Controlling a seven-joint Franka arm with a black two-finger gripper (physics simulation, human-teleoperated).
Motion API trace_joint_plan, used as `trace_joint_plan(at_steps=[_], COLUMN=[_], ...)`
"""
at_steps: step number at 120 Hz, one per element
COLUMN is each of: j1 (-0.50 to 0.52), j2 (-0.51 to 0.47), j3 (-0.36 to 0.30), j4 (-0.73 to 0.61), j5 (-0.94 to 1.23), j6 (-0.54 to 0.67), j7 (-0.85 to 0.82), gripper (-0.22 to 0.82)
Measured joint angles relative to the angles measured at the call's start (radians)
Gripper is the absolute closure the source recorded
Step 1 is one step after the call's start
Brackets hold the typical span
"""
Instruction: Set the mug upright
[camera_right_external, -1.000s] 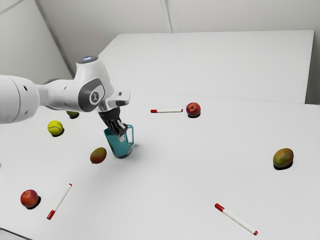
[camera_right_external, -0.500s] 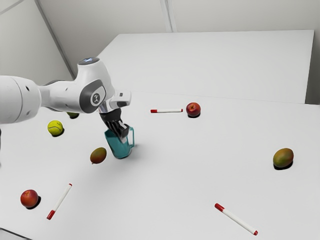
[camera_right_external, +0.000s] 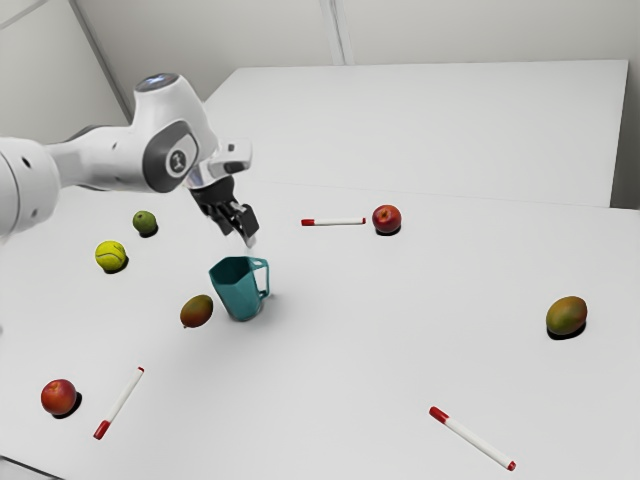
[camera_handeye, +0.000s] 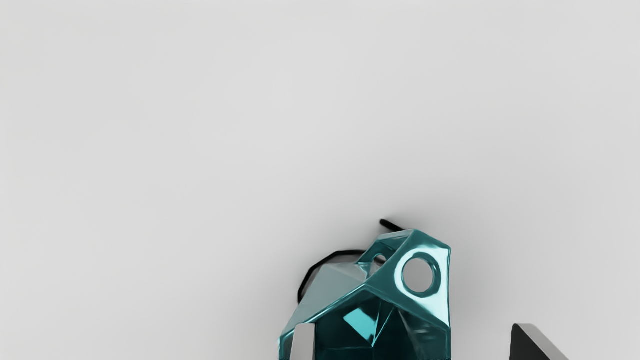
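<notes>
The gripper (camera_right_external: 248, 240) hangs just above the teal mug (camera_right_external: 238, 290), apart from it. The mug stands upright on the table with its opening facing up and its handle toward the exterior view's right. In the wrist view the gripper (camera_handeye: 412, 345) has its two fingers wide apart, and the mug (camera_handeye: 430, 312) shows below them, its handle with a round hole; one finger overlaps the mug's rim in the picture. Nothing is held.
A mango (camera_right_external: 197, 311) lies close beside the mug. A tennis ball (camera_right_external: 111, 256) and a green fruit (camera_right_external: 145, 222) are near the arm. Farther off are a marker (camera_right_external: 334, 222), a red fruit (camera_right_external: 387, 219) and another mango (camera_right_external: 567, 316).
The gripper has let go of the mug and risen above it, shifting slightly toward the arm's base. The mug, slightly tilted earlier, now stands straighter in nearly the same spot.
</notes>
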Motion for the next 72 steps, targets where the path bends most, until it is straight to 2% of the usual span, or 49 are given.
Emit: trace_joint_plan(at_steps=[16, 36, 52, 72], j1=[0.003, 0.01, 0.012, 0.014], j2=[-0.002, 0.002, 0.01, 0.012], j3=[0.005, 0.006, 0.005, 0.003], j4=[0.167, 0.354, 0.418, 0.433], j5=[0.01, 0.035, 0.035, 0.034], j6=[-0.108, -0.276, -0.374, -0.441], j7=[-0.001, -0.001, -0.002, -0.002], gripper=[0.12, 0.05, 0.03, 0.01])
